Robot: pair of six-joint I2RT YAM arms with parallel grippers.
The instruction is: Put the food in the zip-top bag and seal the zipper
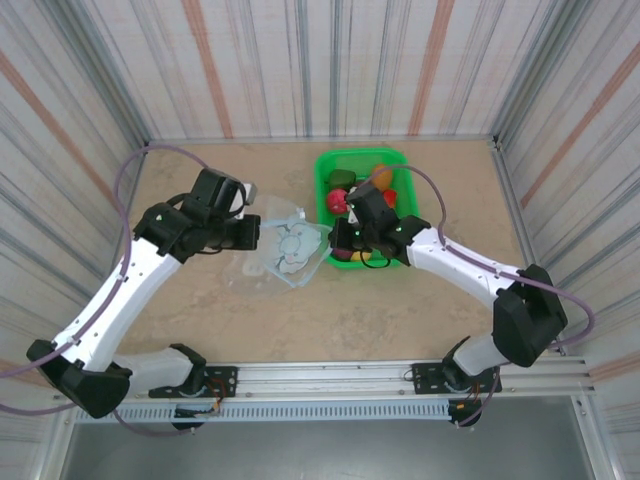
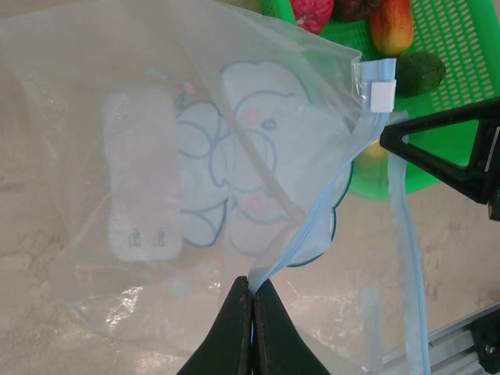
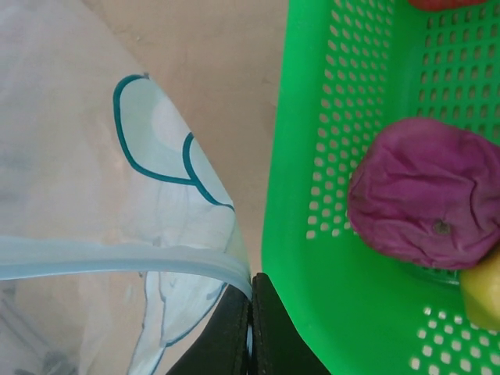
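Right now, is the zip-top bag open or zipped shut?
Open: the zipper splits into two blue strips below its white slider, one pinched in the left fingers.

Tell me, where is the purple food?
The purple food lies in the green basket, on the right of the right wrist view, beside a yellow piece.

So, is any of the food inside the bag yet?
No, the zip-top bag looks empty, and the food sits in the green basket.

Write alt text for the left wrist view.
The left gripper, shut, pinches the pale blue zipper of the clear, cartoon-printed zip-top bag. Beyond it, a green basket holds toy food.
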